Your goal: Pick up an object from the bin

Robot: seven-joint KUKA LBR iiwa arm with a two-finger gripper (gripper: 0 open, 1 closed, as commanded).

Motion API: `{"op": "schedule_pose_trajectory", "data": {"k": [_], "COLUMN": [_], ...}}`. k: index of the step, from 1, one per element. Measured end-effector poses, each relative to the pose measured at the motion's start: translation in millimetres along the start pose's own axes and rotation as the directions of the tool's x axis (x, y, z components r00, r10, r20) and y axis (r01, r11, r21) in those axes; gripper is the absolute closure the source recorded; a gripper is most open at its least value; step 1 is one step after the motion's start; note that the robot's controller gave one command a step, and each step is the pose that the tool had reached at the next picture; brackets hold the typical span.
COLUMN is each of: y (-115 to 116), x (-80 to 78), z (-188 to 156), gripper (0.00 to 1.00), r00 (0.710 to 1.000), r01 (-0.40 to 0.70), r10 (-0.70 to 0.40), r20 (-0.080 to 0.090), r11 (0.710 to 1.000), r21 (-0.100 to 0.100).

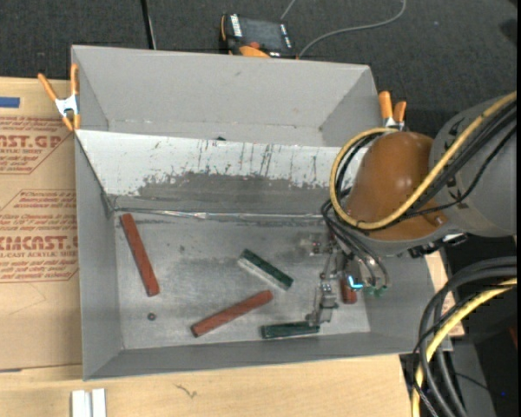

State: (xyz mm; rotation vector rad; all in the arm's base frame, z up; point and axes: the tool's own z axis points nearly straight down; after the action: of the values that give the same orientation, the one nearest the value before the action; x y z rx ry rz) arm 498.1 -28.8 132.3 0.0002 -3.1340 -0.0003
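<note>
Lighting: overhead, diffuse, moderately bright. Bin [217, 94]: far wall palest, evenly lit; floor a darker grey, dimmest at the right front corner. Shadows: soft-edged, heaviest on the floor beneath the arm [486, 189]. Glare: a faint sheen on the orange wrist cover [398, 176]. Surroundings beyond the far rim: dark.

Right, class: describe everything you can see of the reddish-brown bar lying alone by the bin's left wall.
The reddish-brown bar is long, slim and straight with squared ends, matt, like painted wood or plastic. It lies flat on the bin floor beside the left wall, slanting from upper left to lower right. Only the floor touches it.
</note>
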Motion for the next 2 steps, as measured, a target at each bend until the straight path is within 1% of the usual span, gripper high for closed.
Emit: {"op": "schedule_pose_trajectory", "data": {"k": [1,2], "y": [61.3,98.2], "x": [-41.9,-7.7], "z": [65.9,31.9], "gripper": [0.0,0.0], "r00": [0.998,0.999], "r01": [-0.059,0.043], "r10": [0.059,-0.043], "r20": [0.006,0.007], "r11": [0.998,0.999], "r21": [-0.004,-0.001]}}
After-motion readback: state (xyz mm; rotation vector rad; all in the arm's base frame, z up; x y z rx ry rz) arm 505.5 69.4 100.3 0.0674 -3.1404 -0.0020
